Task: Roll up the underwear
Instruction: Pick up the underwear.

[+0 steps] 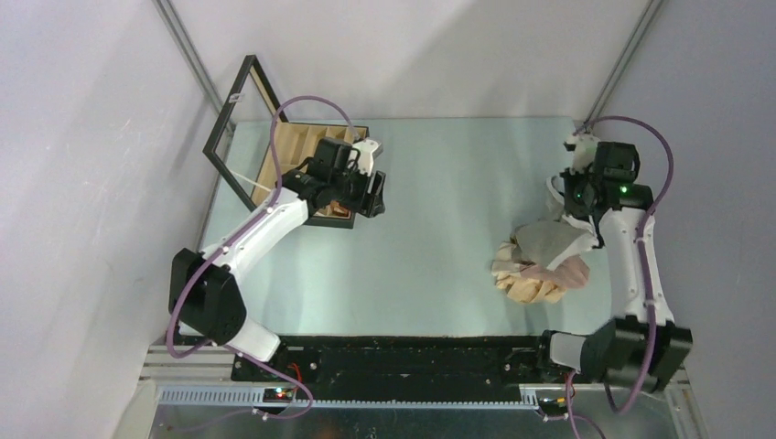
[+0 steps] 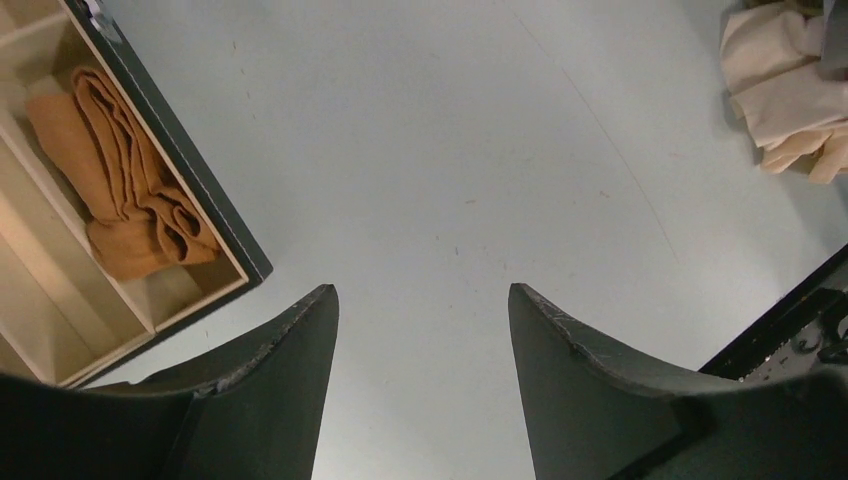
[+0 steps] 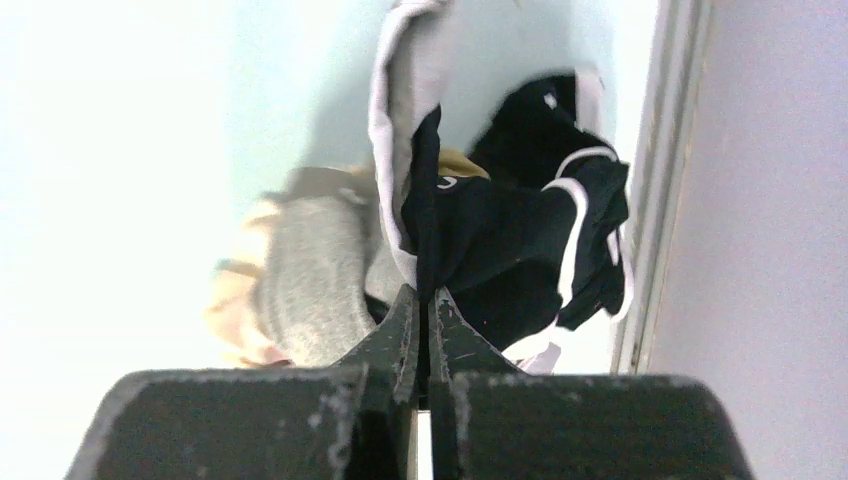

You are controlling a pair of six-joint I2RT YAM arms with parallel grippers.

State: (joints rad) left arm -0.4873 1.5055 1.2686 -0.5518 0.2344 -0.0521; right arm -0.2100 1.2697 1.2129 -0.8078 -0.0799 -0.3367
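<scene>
My right gripper point(image 3: 425, 296) is shut on the black underwear with white trim point(image 3: 505, 235), pinching an edge of it so that it hangs off the table by the right wall. A pale grey cloth band point(image 3: 400, 90) hangs alongside it. Below lies a pile with grey underwear point(image 1: 552, 240), beige underwear point(image 1: 518, 279) and pale pink underwear point(image 1: 573, 272). The rust-brown underwear point(image 2: 130, 200) lies rolled in a compartment of the wooden box point(image 2: 195, 175). My left gripper point(image 2: 420, 295) hovers open beside that box, with only bare table between its fingers.
The black-framed box point(image 1: 302, 146) stands at the back left with its lid point(image 1: 240, 110) raised. A wall and a metal rail point(image 3: 665, 170) run close along the right side of the pile. The arms' base rail point(image 1: 403, 357) lines the near edge.
</scene>
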